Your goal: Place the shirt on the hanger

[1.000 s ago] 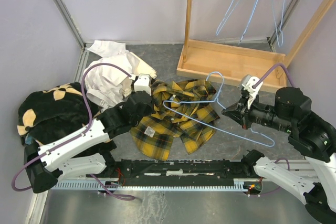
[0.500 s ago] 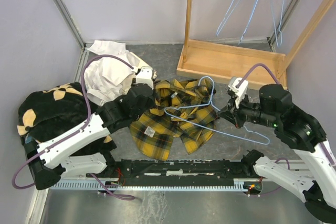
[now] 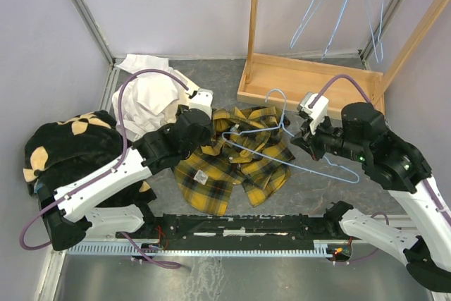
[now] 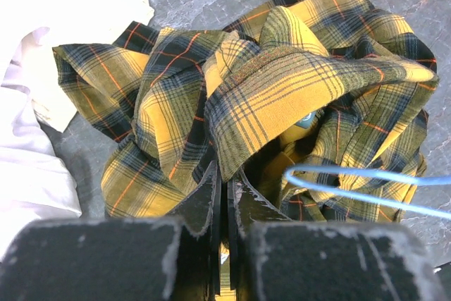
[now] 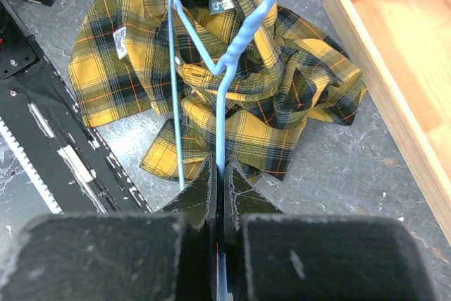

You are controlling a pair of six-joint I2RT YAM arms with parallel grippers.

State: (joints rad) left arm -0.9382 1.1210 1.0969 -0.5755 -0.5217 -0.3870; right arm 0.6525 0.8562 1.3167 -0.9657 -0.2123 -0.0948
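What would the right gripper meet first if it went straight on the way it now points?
Probably the shirt, crumpled just ahead of the right gripper, along the hanger it grips; depth is unclear.

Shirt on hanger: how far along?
Done: both grips are set. The right gripper is shut on the hanger, and the left gripper pinches a fold of the shirt. In hand: the hanger is held over the crumpled shirt. To do: no shoulder is visibly on the hanger, and the shirt lies bunched on the table.

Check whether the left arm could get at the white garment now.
Probably not yet: the left hand is shut on a fold of the shirt. The white garment lies just beside it, unobstructed, once freed.
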